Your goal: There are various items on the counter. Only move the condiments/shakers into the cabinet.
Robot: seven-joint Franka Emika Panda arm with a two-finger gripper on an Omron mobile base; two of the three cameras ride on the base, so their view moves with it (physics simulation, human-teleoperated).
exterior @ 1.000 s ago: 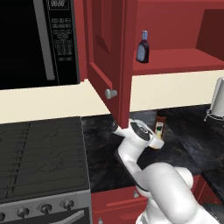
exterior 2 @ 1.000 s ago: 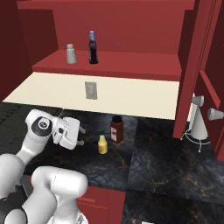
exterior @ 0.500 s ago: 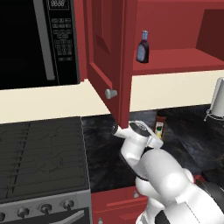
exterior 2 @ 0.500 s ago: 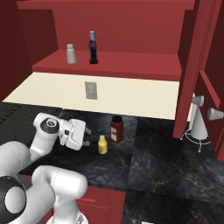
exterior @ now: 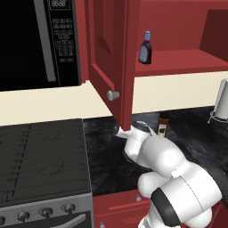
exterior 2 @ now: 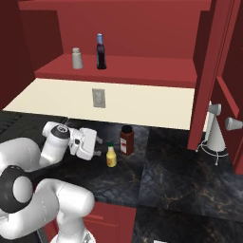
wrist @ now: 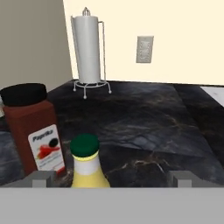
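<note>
Left base view: my own arm hides the pincer, but the purple bottle (exterior: 144,47) already sits on the cabinet (exterior: 178,67) shelf, high above it.

Right base view: the pincer (exterior 2: 97,146) is low over the counter (exterior 2: 180,175), the yellow squeeze bottle (exterior 2: 111,155) just ahead, a red jar (exterior 2: 126,140) beyond; the shaker (exterior 2: 76,58) is shelved.

Hand view: jaws spread wide, nothing held, with the yellow bottle slightly off-centre, clear of both fingertips. I'd slide sideways to centre it, keep clear of the jar, then squeeze below the cap.

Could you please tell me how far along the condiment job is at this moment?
Done: the purple bottle and white shaker stand on the cabinet shelf. In hand: the open gripper is level with the yellow squeeze bottle on the counter. Left: grasping and shelving it.
</note>
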